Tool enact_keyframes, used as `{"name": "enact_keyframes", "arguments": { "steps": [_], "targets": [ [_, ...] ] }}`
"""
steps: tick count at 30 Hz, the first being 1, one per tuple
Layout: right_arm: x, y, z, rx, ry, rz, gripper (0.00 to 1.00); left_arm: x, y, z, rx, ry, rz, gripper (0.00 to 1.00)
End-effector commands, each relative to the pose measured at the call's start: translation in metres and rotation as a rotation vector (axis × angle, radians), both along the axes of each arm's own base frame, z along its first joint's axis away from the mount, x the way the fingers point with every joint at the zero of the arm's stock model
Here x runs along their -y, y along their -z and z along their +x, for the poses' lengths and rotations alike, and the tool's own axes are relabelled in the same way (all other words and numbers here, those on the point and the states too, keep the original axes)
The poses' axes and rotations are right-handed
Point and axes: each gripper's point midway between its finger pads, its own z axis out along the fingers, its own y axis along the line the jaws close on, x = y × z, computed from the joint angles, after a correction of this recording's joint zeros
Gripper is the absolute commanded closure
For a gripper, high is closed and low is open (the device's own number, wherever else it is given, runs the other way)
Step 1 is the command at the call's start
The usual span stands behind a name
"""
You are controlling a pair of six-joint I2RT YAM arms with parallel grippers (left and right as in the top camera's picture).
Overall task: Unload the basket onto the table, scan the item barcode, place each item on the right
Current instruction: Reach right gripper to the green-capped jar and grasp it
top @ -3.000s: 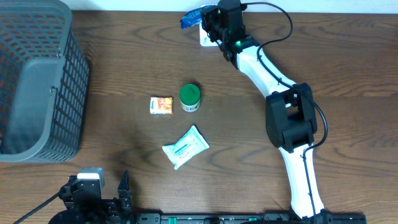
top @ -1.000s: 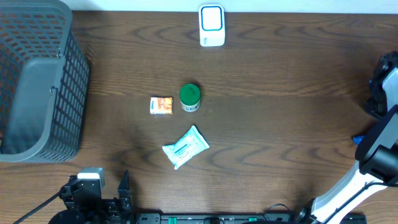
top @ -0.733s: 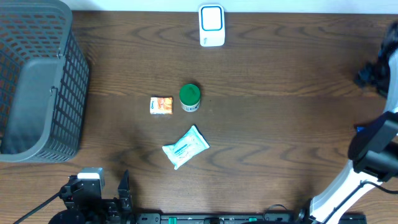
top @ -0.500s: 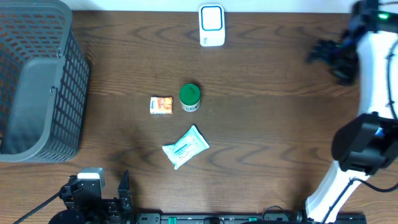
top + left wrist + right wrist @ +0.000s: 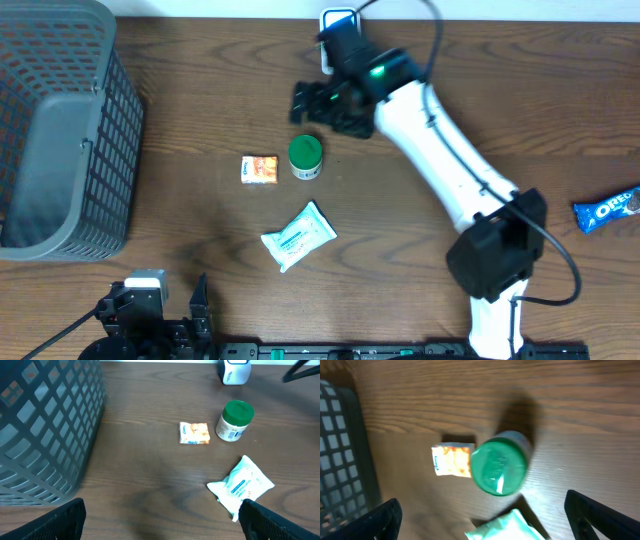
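The white scanner (image 5: 338, 18) stands at the table's far edge, partly hidden behind my right arm. My right gripper (image 5: 325, 105) hovers open and empty just beyond a green-lidded jar (image 5: 305, 157). In the right wrist view the jar's lid (image 5: 498, 470) lies ahead of the open right gripper (image 5: 485, 520). An orange packet (image 5: 260, 168) lies left of the jar, and a white wipes pack (image 5: 298, 236) nearer the front. A blue Oreo pack (image 5: 607, 210) rests at the right edge. My left gripper (image 5: 162, 525) is open and empty, raised at the front left.
A large grey basket (image 5: 60, 130) fills the table's left side and shows in the left wrist view as the basket wall (image 5: 40, 435). The right arm (image 5: 440, 150) stretches diagonally from the front right across the table toward the scanner.
The right arm swung from the far right edge back to the middle, above the jar. Its jaws opened, and the blue Oreo pack now lies at the right edge. The left arm stayed still.
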Motion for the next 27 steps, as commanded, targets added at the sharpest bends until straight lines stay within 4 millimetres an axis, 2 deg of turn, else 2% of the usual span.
{"name": "enact_keyframes", "arguments": {
  "steps": [1,4,7,14,20,24,27],
  "targets": [
    [-0.01,0.035,0.003,0.008,0.088,-0.107,0.01,-0.002,-0.001,-0.001,0.007,-0.004,0.011,0.02],
    [-0.016,0.059,0.0,-0.005,0.121,-0.164,0.01,-0.002,-0.001,-0.001,0.007,-0.004,0.011,0.02],
    [-0.014,0.075,0.001,-0.025,0.134,-0.19,0.01,-0.002,-0.001,-0.001,0.007,-0.004,0.011,0.02],
    [-0.008,0.084,0.004,-0.026,0.152,-0.225,0.01,-0.002,-0.001,-0.001,0.007,-0.004,0.011,0.02],
    [-0.011,0.134,-0.015,-0.165,0.115,-0.259,0.01,-0.002,-0.001,-0.001,0.007,-0.004,0.011,0.02],
    [-0.013,0.142,-0.014,-0.178,0.113,-0.253,0.02,-0.002,-0.001,-0.001,0.007,-0.004,0.011,0.02],
    [-0.015,0.141,-0.012,-0.168,0.115,-0.244,0.12,-0.002,-0.001,-0.001,0.007,-0.004,0.011,0.02]
  ]
}}
